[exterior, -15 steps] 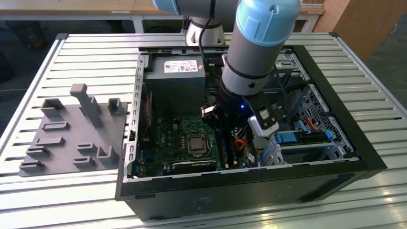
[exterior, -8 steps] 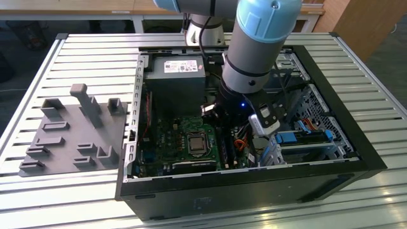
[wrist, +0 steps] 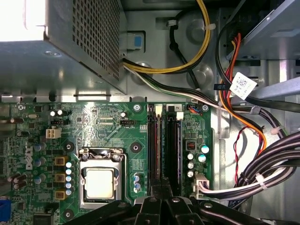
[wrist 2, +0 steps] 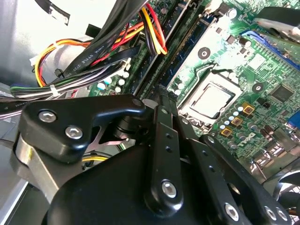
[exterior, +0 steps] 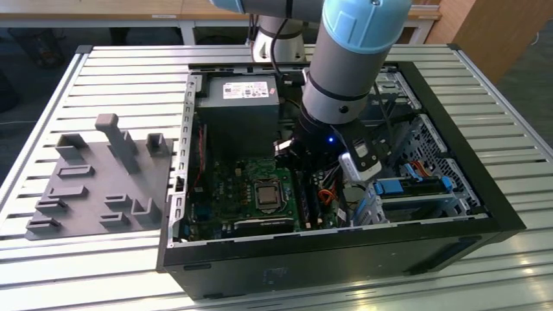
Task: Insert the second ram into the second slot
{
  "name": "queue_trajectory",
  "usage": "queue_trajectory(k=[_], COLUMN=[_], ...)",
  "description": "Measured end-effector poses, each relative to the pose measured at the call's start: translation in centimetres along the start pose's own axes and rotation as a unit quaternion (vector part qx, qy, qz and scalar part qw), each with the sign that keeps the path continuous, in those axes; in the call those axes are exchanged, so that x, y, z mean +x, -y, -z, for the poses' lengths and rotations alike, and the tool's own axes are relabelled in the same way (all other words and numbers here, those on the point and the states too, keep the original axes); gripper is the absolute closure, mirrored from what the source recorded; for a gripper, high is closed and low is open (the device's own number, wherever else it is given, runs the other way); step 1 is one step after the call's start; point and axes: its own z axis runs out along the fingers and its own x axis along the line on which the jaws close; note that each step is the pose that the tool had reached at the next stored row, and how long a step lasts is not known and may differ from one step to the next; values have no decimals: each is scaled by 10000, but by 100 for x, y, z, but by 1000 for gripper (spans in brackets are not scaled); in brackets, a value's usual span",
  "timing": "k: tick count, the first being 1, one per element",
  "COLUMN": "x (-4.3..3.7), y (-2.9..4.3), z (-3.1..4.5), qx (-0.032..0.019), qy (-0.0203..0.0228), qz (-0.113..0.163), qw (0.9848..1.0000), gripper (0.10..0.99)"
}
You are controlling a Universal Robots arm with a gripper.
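Inside the open computer case, the gripper works in a tight corridor: the metal-framed processor socket lies on one side and a black cable bundle on the other. The second ram – a thin blue stick seen edge-on – stands among the dark memory slots of the green motherboard, its long axis parallel to them and pointing from the gripper toward the perforated grey power supply. The black jaws are closed at about the stick's middle.
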Motion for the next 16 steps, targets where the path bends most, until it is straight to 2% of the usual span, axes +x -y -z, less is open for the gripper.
queue_trajectory(k=[16], x=[-3], y=[2], z=[-60], qx=[4], qy=[4], qz=[0], qw=[10000], gripper=[980])
